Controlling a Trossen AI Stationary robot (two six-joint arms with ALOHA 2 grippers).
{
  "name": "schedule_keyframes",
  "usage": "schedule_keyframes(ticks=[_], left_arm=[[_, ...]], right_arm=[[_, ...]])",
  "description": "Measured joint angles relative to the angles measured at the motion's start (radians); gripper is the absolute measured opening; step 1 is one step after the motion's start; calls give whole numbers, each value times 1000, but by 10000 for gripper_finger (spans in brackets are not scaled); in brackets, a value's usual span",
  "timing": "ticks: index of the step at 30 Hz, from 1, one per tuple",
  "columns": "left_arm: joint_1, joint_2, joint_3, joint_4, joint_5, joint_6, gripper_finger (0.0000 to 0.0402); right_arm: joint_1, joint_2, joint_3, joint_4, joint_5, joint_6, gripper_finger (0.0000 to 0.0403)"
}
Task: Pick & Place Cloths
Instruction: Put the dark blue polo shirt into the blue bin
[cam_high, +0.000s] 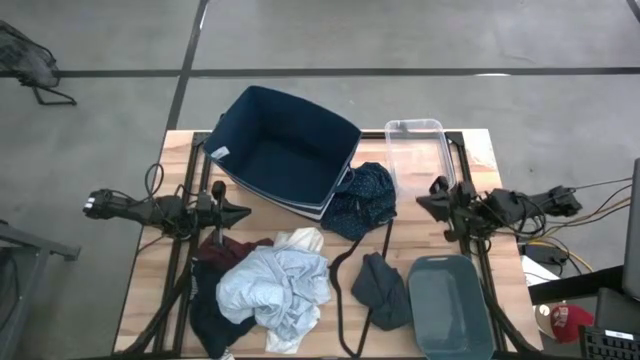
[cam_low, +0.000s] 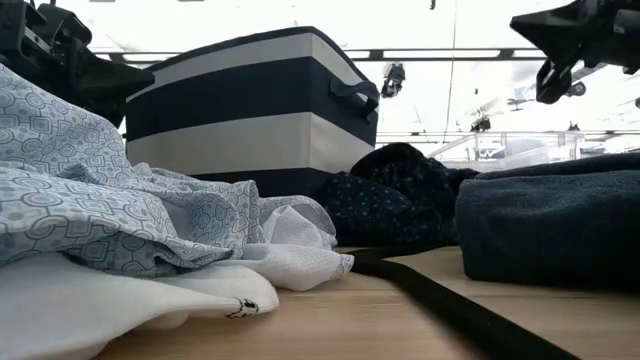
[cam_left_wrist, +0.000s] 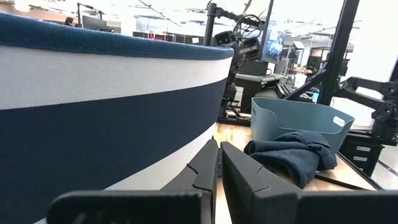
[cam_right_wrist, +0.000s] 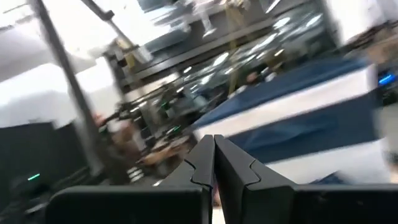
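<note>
- Currently, you are holding the left gripper (cam_high: 243, 212) and right gripper (cam_high: 422, 203) closed, empty, clear at the table's sides.
- The cloths, pale blue shirt (cam_high: 275, 287) included, are lying heaped beside the navy fabric bin (cam_high: 283, 150), awaiting pickup.

cloths (cam_high: 272, 285): perhaps 6 | navy bin (cam_high: 285, 150): 1 | clear tub (cam_high: 417, 150): 1 | teal tub (cam_high: 455, 305): 1

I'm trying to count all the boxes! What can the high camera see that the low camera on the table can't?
Only the high view shows the grey-blue tub; both views show the clear plastic tub, the dark grey cloth, and both arms, with the left gripper and right gripper shut and holding nothing. The low view shows more of the navy bin's white stripes. Both show the navy bin, the pale blue shirt and the navy patterned cloth.
</note>
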Motion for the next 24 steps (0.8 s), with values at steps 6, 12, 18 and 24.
schedule_keyframes(ticks=[6, 12, 18, 24], left_arm=[[0, 0, 0, 0, 0, 0, 23], [-1, 0, 0, 0, 0, 0, 23], [-1, 0, 0, 0, 0, 0, 23], [0, 0, 0, 0, 0, 0, 23]], right_arm=[[0, 152, -7, 27, -128, 35, 8], [1, 287, 37, 31, -132, 103, 8], [1, 427, 140, 30, -127, 115, 10], [0, 641, 304, -6, -65, 82, 45]])
